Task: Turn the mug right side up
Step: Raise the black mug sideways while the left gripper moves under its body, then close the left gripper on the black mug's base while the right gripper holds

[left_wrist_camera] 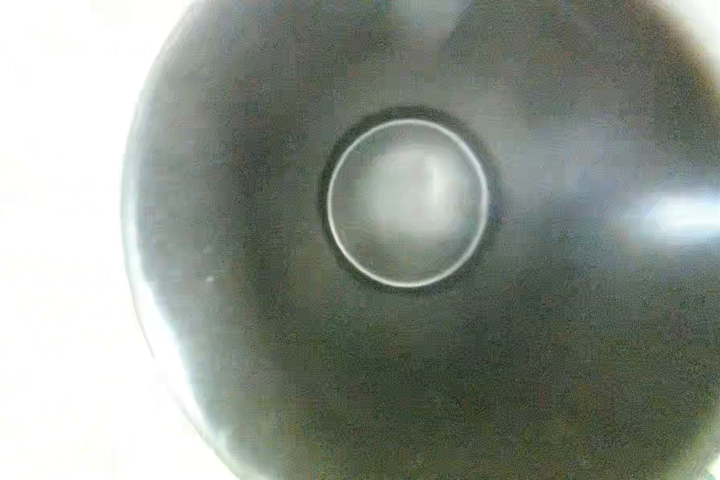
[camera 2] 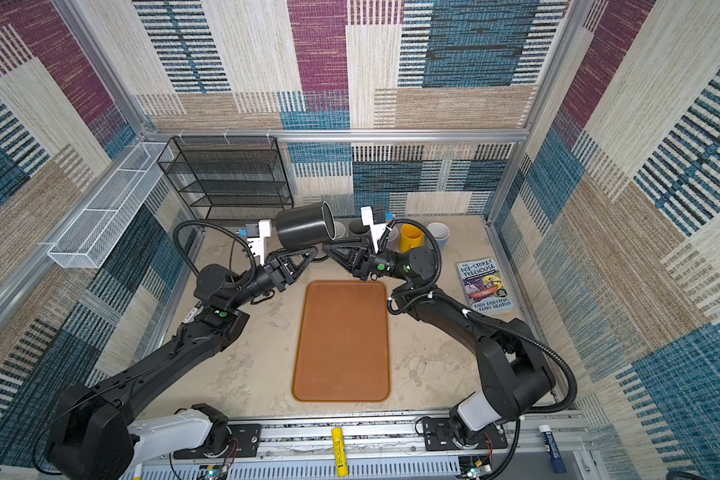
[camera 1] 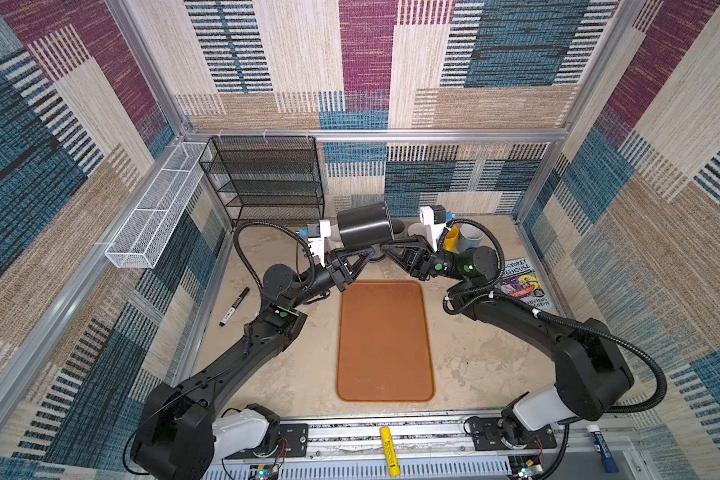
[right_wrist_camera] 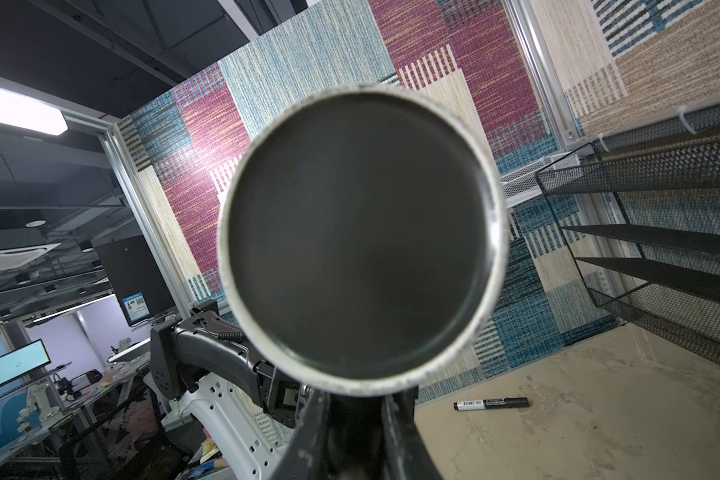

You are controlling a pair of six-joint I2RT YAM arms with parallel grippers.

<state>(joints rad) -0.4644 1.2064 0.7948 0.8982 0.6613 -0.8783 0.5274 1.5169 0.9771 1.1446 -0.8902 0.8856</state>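
Two end effectors meet under one black mug (camera 1: 364, 228), which hangs in the air just past the far short edge of the brown tray (camera 1: 385, 345), clear of the desk (camera 1: 466, 365). The mug lies on its side, neither upside down nor upright. Its base faces the right arm's side of the tray and its mouth faces the left arm's side. The right wrist view looks straight at the dark base, ringed by a pale rim, while the left wrist view is filled by the mug's blurred inside with the thin ring of its bottom. The right end effector (camera 1: 385, 248) is closed almost fully, its two fingers pinching the mug from below at the base end; the part they pinch is hidden. The left end effector (camera 1: 368, 251) reaches in nearly tip to tip with it, beneath the mug's mouth end, its jaws almost closed, but I cannot tell whether they have hold of anything. Beyond the tray's far corner on the right arm's side stand a yellow cup (camera 1: 451, 237) and a grey-blue cup (camera 1: 470, 237), just beside each other. A book (camera 1: 524, 284) lies on that same side of the tray. A black marker (camera 1: 234, 306) lies on the opposite side, well apart from the tray, and a black mesh rack (camera 1: 262, 178) stands beyond the far corner there.
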